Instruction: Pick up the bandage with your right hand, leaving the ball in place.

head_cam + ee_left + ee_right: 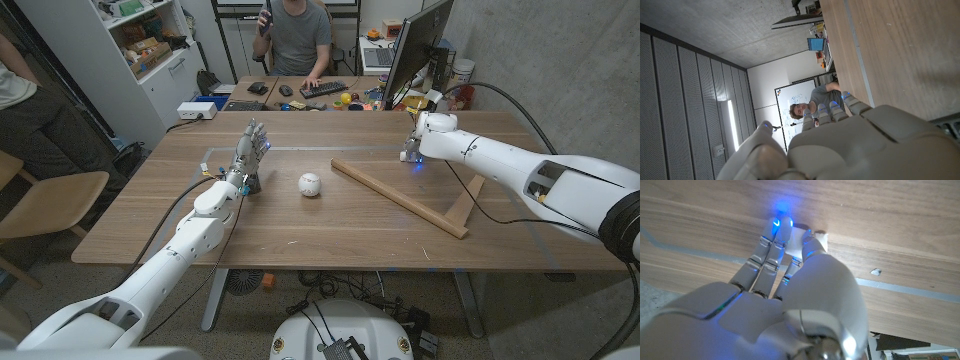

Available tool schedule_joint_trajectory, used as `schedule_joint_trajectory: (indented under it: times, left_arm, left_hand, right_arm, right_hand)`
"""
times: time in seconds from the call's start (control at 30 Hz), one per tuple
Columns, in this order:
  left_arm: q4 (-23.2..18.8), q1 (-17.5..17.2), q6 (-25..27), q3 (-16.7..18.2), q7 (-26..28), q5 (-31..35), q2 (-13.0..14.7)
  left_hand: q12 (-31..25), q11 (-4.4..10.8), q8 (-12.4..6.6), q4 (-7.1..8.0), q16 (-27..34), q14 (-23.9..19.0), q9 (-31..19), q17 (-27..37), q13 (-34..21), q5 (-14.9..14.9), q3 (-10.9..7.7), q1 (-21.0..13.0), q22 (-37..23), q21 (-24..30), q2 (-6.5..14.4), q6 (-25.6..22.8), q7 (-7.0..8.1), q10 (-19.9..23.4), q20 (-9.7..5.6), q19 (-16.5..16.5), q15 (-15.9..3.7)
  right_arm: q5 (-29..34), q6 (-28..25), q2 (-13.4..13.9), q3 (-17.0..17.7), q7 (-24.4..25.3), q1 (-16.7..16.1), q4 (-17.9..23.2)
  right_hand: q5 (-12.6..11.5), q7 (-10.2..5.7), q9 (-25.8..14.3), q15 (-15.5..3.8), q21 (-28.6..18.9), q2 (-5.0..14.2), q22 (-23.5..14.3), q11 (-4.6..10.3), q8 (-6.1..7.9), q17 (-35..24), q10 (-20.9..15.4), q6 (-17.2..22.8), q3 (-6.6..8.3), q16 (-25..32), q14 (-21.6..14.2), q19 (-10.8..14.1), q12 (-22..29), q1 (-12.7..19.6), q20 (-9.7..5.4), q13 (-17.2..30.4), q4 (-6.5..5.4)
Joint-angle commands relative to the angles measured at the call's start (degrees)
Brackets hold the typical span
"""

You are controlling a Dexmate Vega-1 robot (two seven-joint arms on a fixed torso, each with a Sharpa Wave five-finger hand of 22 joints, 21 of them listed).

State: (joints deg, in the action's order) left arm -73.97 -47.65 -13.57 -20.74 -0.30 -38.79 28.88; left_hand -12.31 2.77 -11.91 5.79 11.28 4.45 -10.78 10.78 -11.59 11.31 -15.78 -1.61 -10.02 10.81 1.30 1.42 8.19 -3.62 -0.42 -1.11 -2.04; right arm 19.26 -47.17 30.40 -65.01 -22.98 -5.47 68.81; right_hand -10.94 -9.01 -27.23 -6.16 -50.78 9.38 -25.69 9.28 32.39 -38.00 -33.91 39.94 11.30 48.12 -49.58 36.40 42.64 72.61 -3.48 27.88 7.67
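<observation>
A white ball lies on the wooden table near its middle. My left hand stands upright just to the ball's left, fingers apart and holding nothing; its palm side is seen in the left wrist view. At the far right of the table my right hand reaches down to the surface with a blue light at its fingertips. There its fingers and thumb close around a small white bandage that lies on the wood, pinched between them. My hand covers most of the bandage.
A long wooden slat frame lies slanted across the table's right half, just in front of my right hand. A person sits behind the far edge by a keyboard and a monitor. A chair stands at the left.
</observation>
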Motion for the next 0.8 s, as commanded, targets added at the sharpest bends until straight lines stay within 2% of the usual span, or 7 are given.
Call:
schedule_joint_trajectory:
  times: [0.03, 0.27, 0.4, 0.67, 0.8]
  left_arm:
    - [0.42, 0.18, 0.15, -0.01, -0.26, -0.14, -0.06]
    - [0.63, 0.34, 0.33, -0.15, -0.87, -0.26, 0.04]
    - [0.62, 0.36, 0.39, -0.19, -0.96, -0.27, 0.05]
    - [0.88, 0.62, 0.26, -0.45, -1.61, -0.20, -0.03]
    - [0.89, 0.67, 0.35, -0.53, -1.95, -0.27, 0.03]
  left_hand:
    - [-0.25, 0.08, -0.33, 0.18, 0.28, 0.16, -0.26, 0.30, -0.14, 0.26, 0.39, 0.33, -0.07, 0.39, -0.02, -0.55, 0.29, 0.30, 0.09, -0.39, -0.87]
    - [-0.25, 0.08, -0.28, 0.39, 0.27, 0.19, -0.26, 0.32, -0.14, 0.30, 0.60, 0.55, -0.08, 0.38, -0.04, -0.65, 0.24, 0.35, 0.05, -0.41, -0.90]
    - [-0.24, 0.03, -0.26, 0.47, 0.27, 0.19, -0.27, 0.33, -0.15, 0.31, 0.69, 0.63, -0.08, 0.38, -0.06, -0.70, 0.15, 0.35, 0.02, -0.44, -0.89]
    - [-0.22, 0.07, -0.20, 0.65, 0.26, 0.20, -0.27, 0.33, -0.15, 0.35, 0.88, 0.74, -0.08, 0.36, -0.08, -0.76, -0.08, 0.37, 0.01, -0.46, -0.89]
    - [-0.20, -0.04, -0.19, 0.71, 0.28, 0.14, -0.27, 0.34, -0.15, 0.37, 0.95, 0.77, -0.08, 0.36, -0.08, -0.83, -0.08, 0.34, 0.02, -0.47, -0.87]
  right_arm:
    - [-0.42, -1.43, 2.30, 1.70, 2.64, -1.18, 4.69]
    - [0.41, -3.86, 5.58, 2.34, 0.72, 0.32, 10.15]
    - [2.14, -5.84, 8.21, 2.17, -1.00, 2.01, 14.66]
    - [7.55, -10.53, 13.50, 1.49, -6.32, 7.34, 24.04]
    - [10.83, -11.89, 15.56, 0.92, -9.90, 10.72, 27.31]
  right_hand:
    - [0.28, 0.15, -0.49, -7.22, -1.97, 0.92, -1.02, 2.52, 0.65, -0.82, -5.92, 0.93, -0.35, 0.90, -1.51, 0.29, 6.69, 1.30, -8.40, 7.27, -0.08]
    - [0.44, 0.19, -0.59, -7.20, -3.89, 0.84, -1.88, 2.38, 0.72, -1.13, -6.18, 0.99, -0.45, 1.05, -1.80, -0.28, 7.06, 1.87, -8.35, 7.52, -0.23]
    - [0.44, 0.23, -0.59, -7.20, -4.73, 0.81, -2.24, 2.34, 0.76, -1.15, -6.11, 1.10, -0.51, 0.98, -1.74, -0.68, 7.11, 2.09, -8.34, 7.58, -0.30]
    - [0.43, 0.30, -0.59, -7.20, -6.56, 0.76, -2.93, 2.32, 0.79, -1.19, -6.23, 1.19, -0.67, 0.91, -1.73, -1.32, 7.27, 2.42, -8.35, 7.69, -0.49]
    - [0.41, 0.31, -0.59, -7.19, -7.44, 0.72, -3.23, 2.37, 0.86, -1.36, -6.25, 1.36, -0.77, 1.06, -1.94, -1.59, 7.21, 2.49, -8.33, 7.61, -0.59]
